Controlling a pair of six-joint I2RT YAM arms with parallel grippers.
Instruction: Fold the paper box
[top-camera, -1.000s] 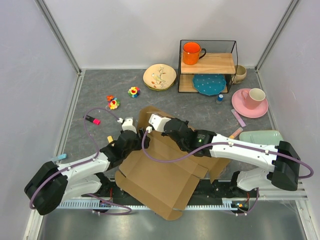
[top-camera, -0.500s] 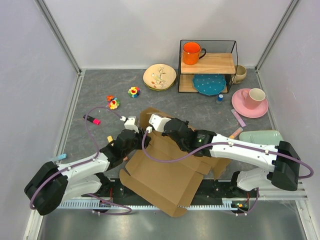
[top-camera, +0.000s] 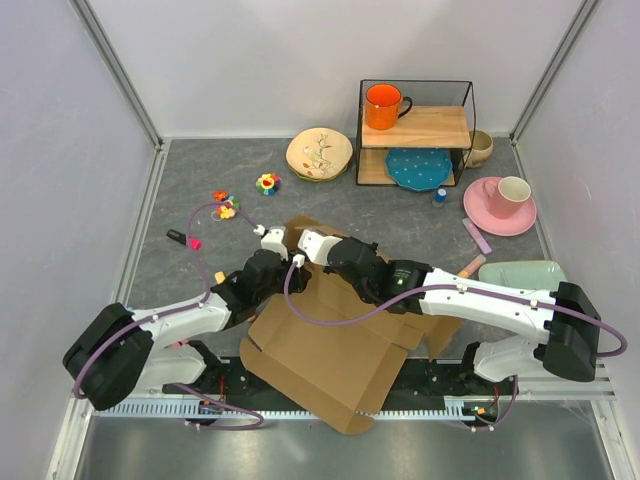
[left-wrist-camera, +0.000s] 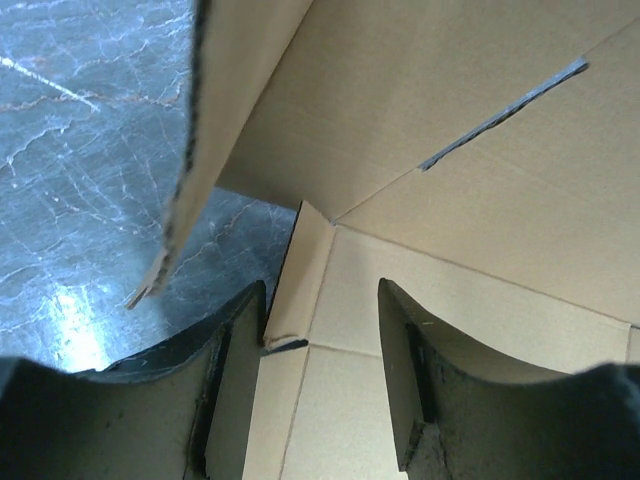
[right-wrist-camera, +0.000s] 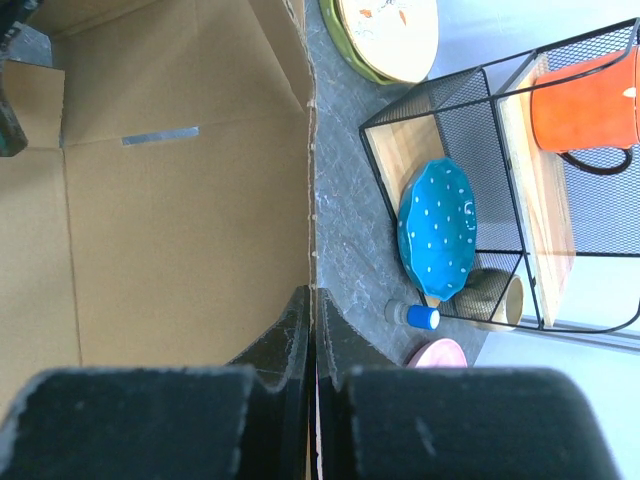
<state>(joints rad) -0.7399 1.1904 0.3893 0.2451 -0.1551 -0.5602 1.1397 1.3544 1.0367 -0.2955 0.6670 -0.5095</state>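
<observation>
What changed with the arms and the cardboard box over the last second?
The left gripper pushed farther out, jaws open astride a flap crease of the paper box, whose near part slid slightly right. The right gripper stayed shut on the box's edge.

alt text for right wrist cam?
The right gripper is shut on a panel edge of the paper box, whose brown inside fills the left half. On the right, a wire shelf holds a teal dotted plate and an orange mug.

paper box (top-camera: 330, 350) — partly covered, cup (top-camera: 483, 148) half-hidden
</observation>
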